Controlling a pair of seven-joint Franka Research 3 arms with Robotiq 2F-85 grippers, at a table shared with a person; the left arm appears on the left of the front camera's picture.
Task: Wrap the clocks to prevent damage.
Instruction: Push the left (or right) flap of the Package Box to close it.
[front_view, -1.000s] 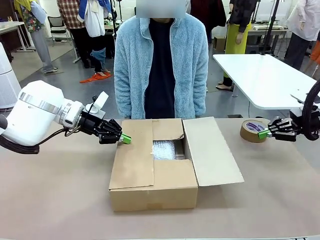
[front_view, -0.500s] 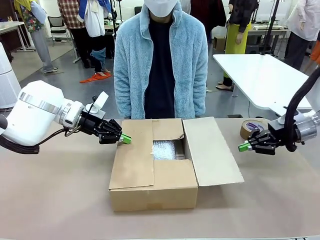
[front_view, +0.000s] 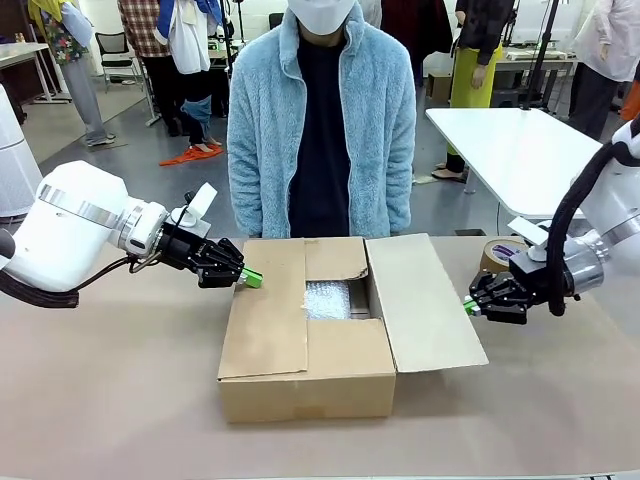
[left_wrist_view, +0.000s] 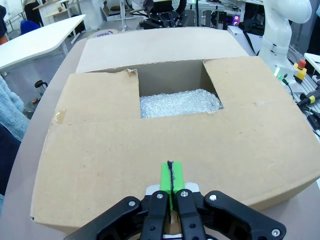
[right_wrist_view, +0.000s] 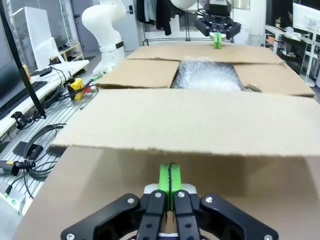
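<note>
— Where do we have our grippers?
— Our left gripper (front_view: 250, 278), pads clenched together on nothing, sits at the cardboard box's (front_view: 300, 345) ten o'clock, over the edge of the closed left flap (front_view: 265, 310). Our right gripper (front_view: 470, 305), also clenched and empty, is at three o'clock, just beside the open right flap (front_view: 425, 300).
— And the wrapping?
— Bubble wrap (front_view: 328, 298) lies inside the box, between the flaps. A tape roll (front_view: 500, 256) stands at two o'clock, and the person (front_view: 320, 120) at twelve.

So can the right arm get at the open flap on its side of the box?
Probably yes: the right end effector, shut, sits just beside the flap at its outer edge, with nothing between them.
</note>
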